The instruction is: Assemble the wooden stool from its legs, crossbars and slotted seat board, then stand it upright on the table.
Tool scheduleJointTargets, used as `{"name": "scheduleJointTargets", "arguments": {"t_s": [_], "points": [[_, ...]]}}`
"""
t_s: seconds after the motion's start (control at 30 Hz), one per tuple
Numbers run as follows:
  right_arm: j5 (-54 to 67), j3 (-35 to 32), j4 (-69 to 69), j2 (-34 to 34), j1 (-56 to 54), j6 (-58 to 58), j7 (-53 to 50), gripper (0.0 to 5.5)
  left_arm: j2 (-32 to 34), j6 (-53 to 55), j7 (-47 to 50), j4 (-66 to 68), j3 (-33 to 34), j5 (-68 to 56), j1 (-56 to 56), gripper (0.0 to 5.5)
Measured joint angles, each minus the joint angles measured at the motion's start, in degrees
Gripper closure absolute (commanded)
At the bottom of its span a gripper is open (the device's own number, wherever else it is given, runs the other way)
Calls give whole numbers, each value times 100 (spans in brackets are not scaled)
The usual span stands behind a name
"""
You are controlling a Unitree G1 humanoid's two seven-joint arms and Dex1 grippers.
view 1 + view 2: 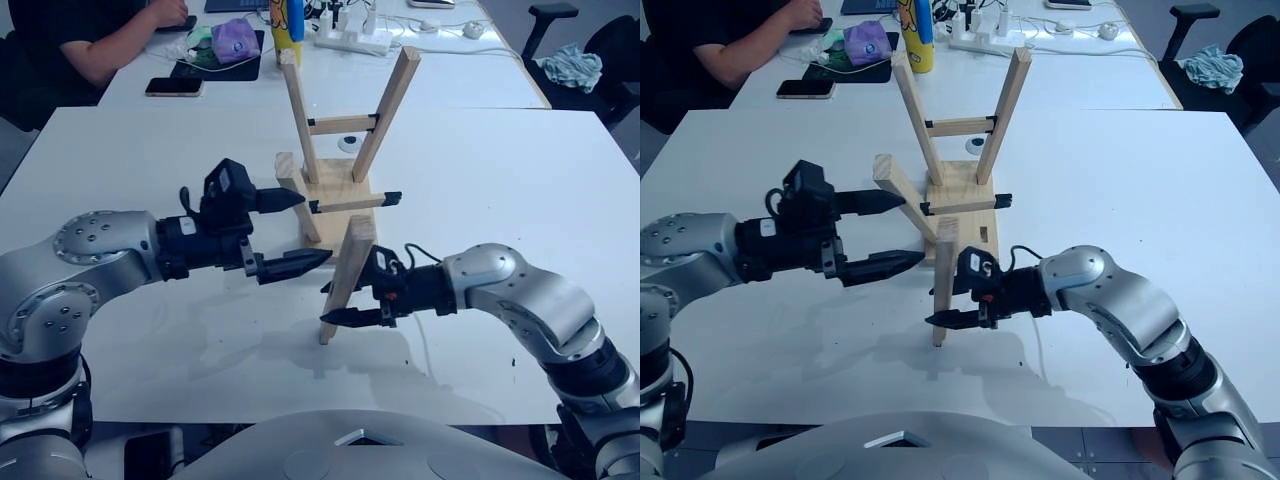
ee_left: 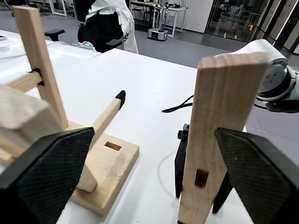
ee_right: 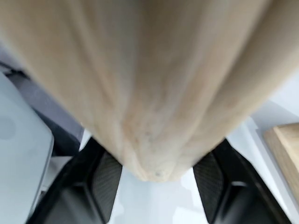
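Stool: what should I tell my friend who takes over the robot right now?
Left gripper: open, beside the tilted leg.
Right gripper: shut on the loose fourth leg, its end above the table.
Seat board lies flat; three legs stand in it, two crossbars fitted.
To do: plug in the fourth leg, join the free crossbar, turn the stool upright.

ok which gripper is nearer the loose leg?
Right. The right gripper is shut on the loose leg, fingers either side of it. The left gripper is open, off to the leg's left, not touching.
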Motion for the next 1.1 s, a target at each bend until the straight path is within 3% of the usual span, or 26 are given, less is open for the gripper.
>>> {"name": "scheduleJointTargets", "arguments": {"t_s": [0.13,0.23,0.37,0.57,0.77,1.1], "points": [[181,-568,312,-192,344,-209,221,346,314,-8,-164,-4,248,128,734,72],[243,-1025,806,-291,444,-575,532,346,325,-105,-254,-76,83,341,1108,72],[74,-1362,1866,-464,496,-1103,942,346,95,-336,-185,-212,-1118,1157,1221,72],[-353,-1408,2980,-836,377,-1946,1516,346,-760,-1068,141,208,-2403,2445,1004,155],[-790,-1368,3750,-866,-103,-2460,1524,346,-1997,-1894,493,1589,-3484,3926,-24,246],[-950,-1225,3856,-480,-318,-2613,1329,346,-3298,-1414,1212,3014,-3856,4873,-588,379]]}}
